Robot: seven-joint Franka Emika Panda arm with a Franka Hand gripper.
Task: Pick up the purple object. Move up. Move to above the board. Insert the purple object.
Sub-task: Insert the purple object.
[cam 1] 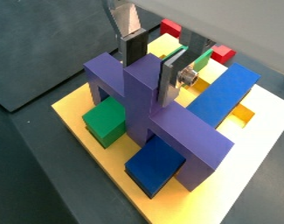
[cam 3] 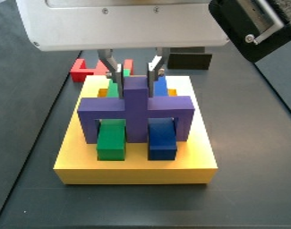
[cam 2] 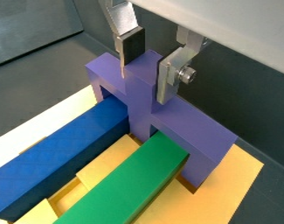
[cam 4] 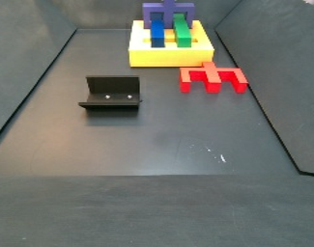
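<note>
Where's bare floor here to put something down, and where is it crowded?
Bare floor spans the near side, in front of the fixture and the red piece. It is crowded at the board, with the purple object, blue bar, green bar and gripper at its stem.

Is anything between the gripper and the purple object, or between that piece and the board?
Nothing visible. The gripper straddles the purple object's raised stem, fingers a little apart from it. The piece already sits on the yellow board, bridging the green bar and blue bar.
</note>
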